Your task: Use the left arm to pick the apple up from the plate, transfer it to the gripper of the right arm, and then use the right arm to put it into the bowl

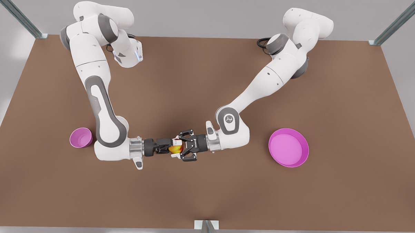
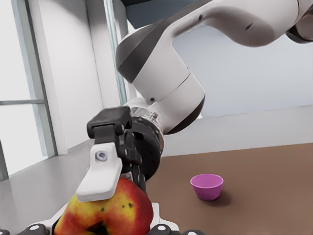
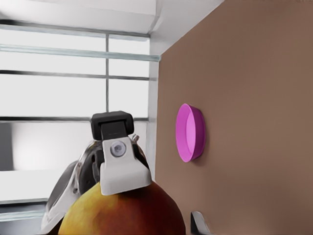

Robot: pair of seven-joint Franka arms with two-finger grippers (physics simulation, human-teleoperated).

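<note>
left claw splayed wide round apple | right claw opposite, pinching it | risk: shallow pinch slips, apple drops onto worktop beneath claws

Apple between bowl and plate

We record a brown table top, matte and evenly lit, with faint soft shadows. Grey metal frame posts stand at its far corners, and a short metal bracket sits at the middle of the near edge. Beyond the table we note a pale grey floor. White walls enclose the room. Tall windows with grey bars admit bright daylight.
</note>
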